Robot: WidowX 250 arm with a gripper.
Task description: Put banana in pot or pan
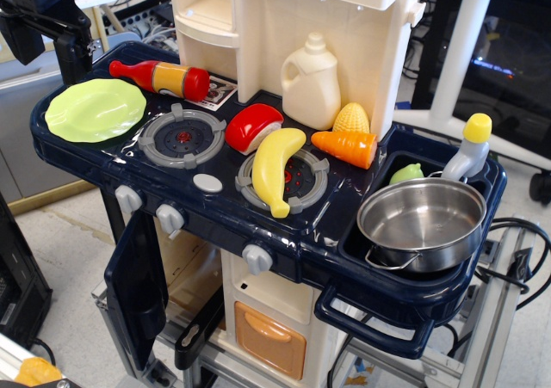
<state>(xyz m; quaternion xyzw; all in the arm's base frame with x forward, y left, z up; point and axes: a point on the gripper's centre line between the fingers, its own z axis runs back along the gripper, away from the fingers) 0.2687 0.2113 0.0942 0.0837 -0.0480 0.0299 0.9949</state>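
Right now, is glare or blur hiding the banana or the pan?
In the observation.image view both are sharp: the banana carries only small highlights; the pan shows bright reflections inside, its rim still clear. The gripper, top left, is dark and cropped.

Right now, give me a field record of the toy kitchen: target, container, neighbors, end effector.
banana: lying across the right burner, untouched
pan: in the sink, empty, wire handle toward the front
near banana: red wedge-shaped toy beside its upper end, carrot to the right, corn cob behind the carrot
elsewhere: green plate at the far left, red bottle lying behind the left burner
end effector: dark arm hardware at top left, open and empty
task status: banana not yet in pan
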